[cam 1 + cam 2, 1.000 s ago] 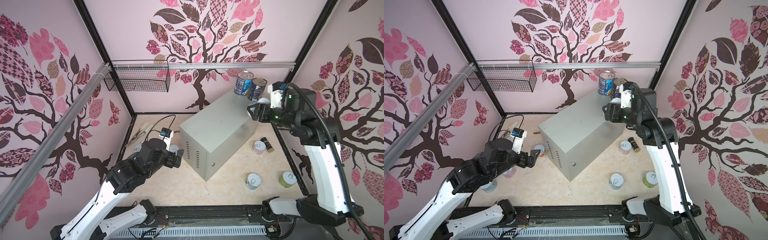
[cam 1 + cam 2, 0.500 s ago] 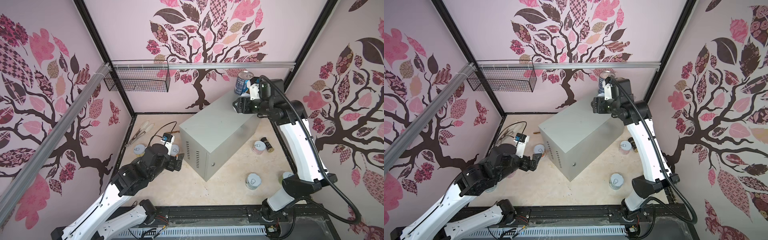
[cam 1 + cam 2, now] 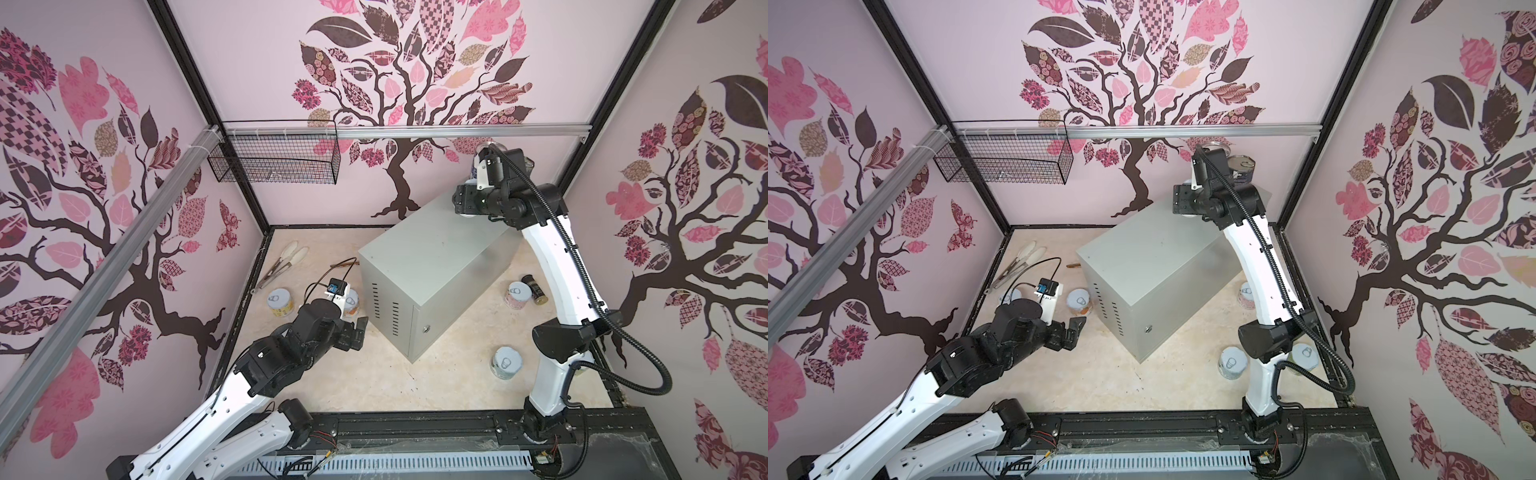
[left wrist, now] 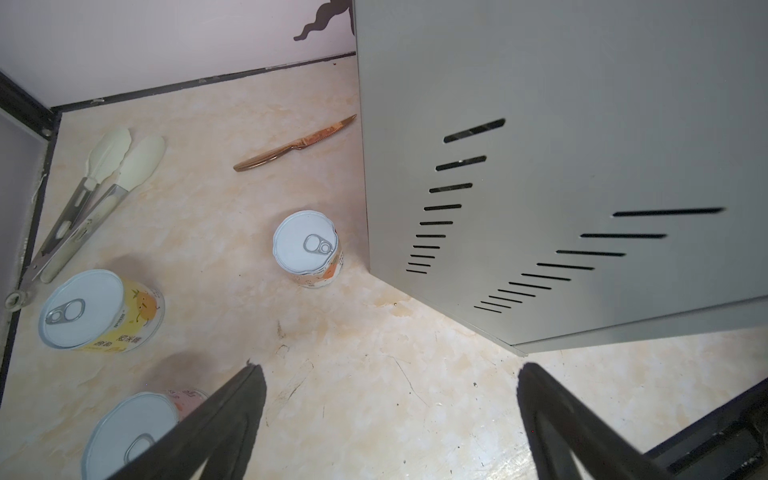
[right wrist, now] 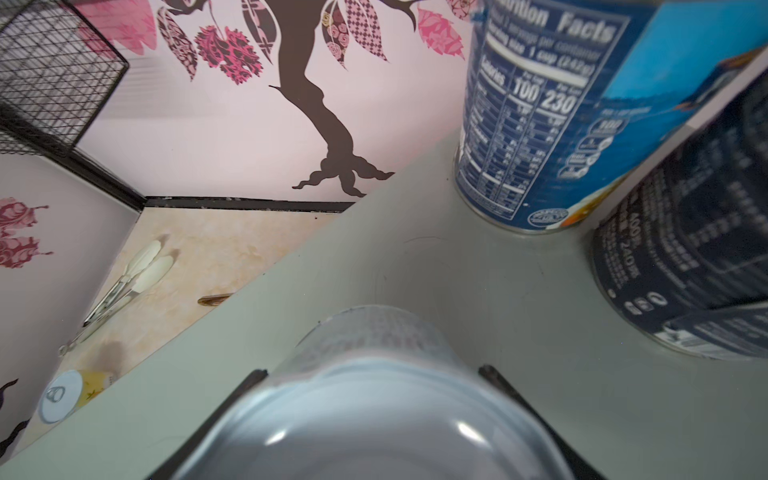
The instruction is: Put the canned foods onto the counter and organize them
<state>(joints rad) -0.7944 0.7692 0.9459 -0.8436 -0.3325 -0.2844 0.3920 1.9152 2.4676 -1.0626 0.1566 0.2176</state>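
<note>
The counter is a grey metal cabinet standing on the floor. Two tall canned foods stand at its far end, one blue and one dark. My right gripper is shut on a short pale can, held just above the counter top beside them. In both top views this gripper covers the can. My left gripper is open and empty, well above the floor by the counter's vented side. A peach can, a yellow can and a pink can stand near it.
More short cans stand on the floor right of the counter. A dark spice jar lies beside the first. Tongs and a copper knife lie at the back left. A wire basket hangs on the wall.
My right arm has swung in over the far end of the counter with the short can still gripped. My left arm has dropped lower, still open.
</note>
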